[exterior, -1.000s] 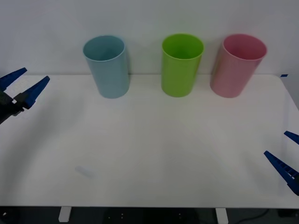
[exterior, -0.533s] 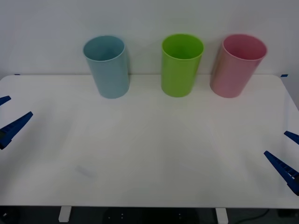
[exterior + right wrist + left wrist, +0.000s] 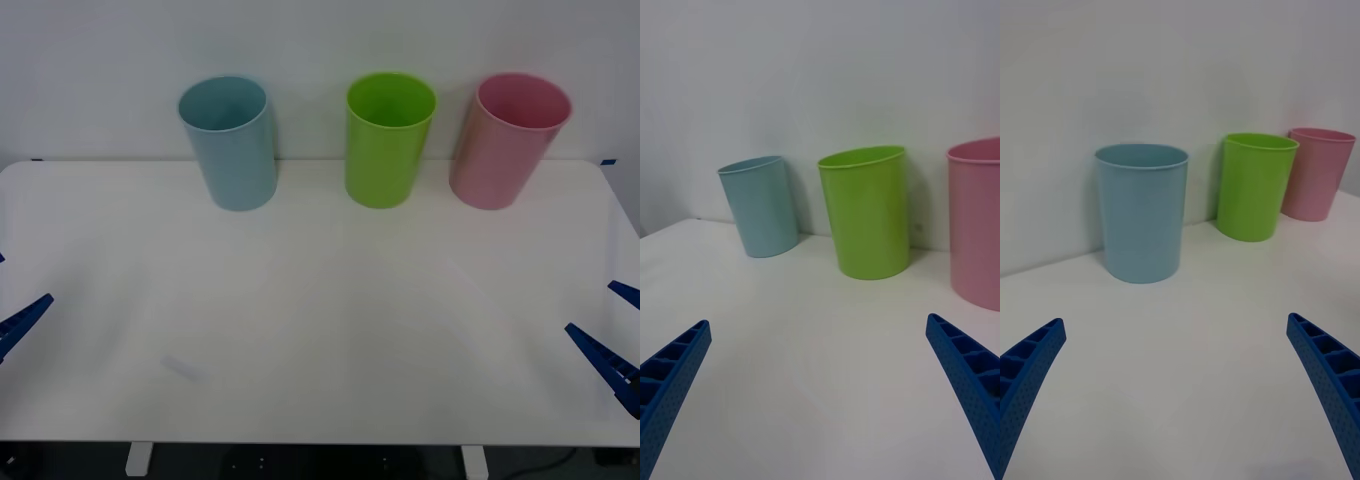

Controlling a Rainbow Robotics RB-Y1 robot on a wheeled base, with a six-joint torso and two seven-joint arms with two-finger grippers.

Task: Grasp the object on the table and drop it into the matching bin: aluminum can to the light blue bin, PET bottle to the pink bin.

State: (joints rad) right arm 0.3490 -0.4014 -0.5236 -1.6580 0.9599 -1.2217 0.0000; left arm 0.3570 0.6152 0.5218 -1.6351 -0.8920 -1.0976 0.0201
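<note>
Both blue ribbed tools sit spread wide, left tool (image 3: 12,322) and right tool (image 3: 612,340), the tall pale blue plastic bin (image 3: 232,142) nearer the left one across the white bench (image 3: 330,300).

Upright light blue bin (image 3: 230,145), pink bin (image 3: 508,145)

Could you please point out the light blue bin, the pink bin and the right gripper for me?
light blue bin (image 3: 236,150), front view, on its outer wall.
pink bin (image 3: 502,155), front view, on its outer wall.
right gripper (image 3: 612,326), front view, midway between its two open blue fingertips.
</note>
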